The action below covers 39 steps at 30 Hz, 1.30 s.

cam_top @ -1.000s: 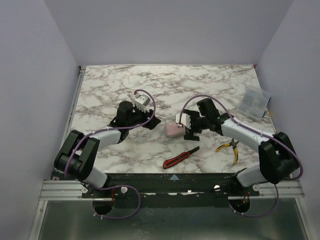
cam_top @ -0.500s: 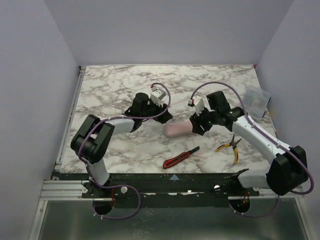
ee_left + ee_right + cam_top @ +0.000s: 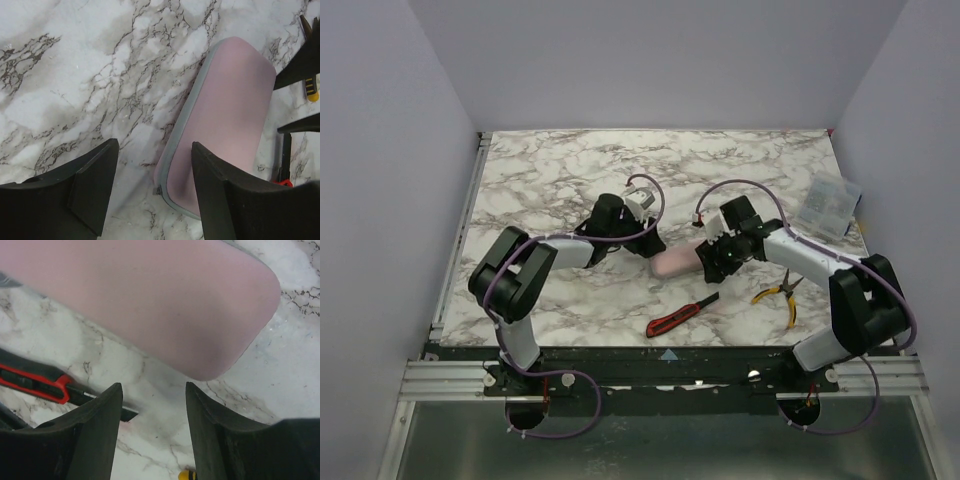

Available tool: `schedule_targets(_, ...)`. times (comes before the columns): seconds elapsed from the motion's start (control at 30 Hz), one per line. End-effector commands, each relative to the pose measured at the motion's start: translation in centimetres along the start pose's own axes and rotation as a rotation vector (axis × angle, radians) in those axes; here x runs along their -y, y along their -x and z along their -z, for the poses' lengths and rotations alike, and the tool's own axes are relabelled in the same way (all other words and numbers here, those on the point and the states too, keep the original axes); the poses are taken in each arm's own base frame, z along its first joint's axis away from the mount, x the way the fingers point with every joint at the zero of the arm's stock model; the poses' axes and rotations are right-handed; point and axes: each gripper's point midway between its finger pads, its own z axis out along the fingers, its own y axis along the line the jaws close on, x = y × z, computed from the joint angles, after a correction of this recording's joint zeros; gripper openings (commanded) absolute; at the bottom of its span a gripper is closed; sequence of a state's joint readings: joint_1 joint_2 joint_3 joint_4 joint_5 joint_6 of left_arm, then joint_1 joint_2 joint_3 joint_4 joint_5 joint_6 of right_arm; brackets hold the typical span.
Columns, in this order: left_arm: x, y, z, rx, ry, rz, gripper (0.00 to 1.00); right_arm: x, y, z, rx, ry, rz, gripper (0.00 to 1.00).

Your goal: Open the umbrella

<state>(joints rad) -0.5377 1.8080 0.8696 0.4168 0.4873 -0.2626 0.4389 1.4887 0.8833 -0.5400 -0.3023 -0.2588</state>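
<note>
Left hand (image 3: 154,150) and right hand (image 3: 153,387) are both half open and empty, one at each end of the pink umbrella (image 3: 225,115).

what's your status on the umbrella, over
Left hand open, empty, beside umbrella. Right hand open, just short of it. Umbrella closed, flat on table. Utility knife nearby, not blocking.

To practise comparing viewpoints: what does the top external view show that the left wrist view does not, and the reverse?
Only the top external view shows the left arm and right arm whole and the clear packet at far right. Only the left wrist view shows the grey zip seam along the umbrella. Both show the umbrella lying on the marble table, with the left gripper beside it.
</note>
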Motion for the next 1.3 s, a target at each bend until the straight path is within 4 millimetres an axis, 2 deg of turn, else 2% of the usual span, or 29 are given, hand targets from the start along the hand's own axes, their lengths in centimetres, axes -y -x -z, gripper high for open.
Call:
schedule_targets(0.0,1.6,-1.8,1.4,-0.048,-0.044,0.039,0.60,1.4,2.4,-1.7,0.069,0.000,-0.039,0.57)
schedule_targets(0.27,3.6,-3.5,2.3,-0.069,-0.109,0.108,0.57,2.5,6.8,-2.8,0.159,0.117,-0.077,0.63)
schedule_targets(0.47,3.6,-4.3,2.3,-0.077,-0.102,0.116,0.58,2.7,8.4,-3.1,0.187,0.195,-0.087,0.72)
schedule_targets(0.6,3.8,-3.3,3.3,0.004,-0.091,0.088,0.60,3.3,8.3,-2.1,0.178,0.220,-0.175,0.83)
schedule_targets(0.7,3.8,-2.3,4.9,0.092,-0.048,0.034,0.61,2.6,8.0,-0.9,0.172,0.259,-0.265,0.88)
schedule_targets(0.87,3.2,-3.6,6.1,0.098,0.052,-0.037,0.60,0.5,8.4,0.0,0.197,0.334,-0.435,0.91)
schedule_targets(1.0,4.5,-5.3,5.9,0.061,0.057,-0.105,0.60,0.3,8.6,-0.3,0.206,0.327,-0.491,0.91)
schedule_targets(1.27,7.2,-7.9,4.8,0.008,0.037,-0.176,0.59,-0.2,7.9,-2.1,0.162,0.308,-0.526,0.88)
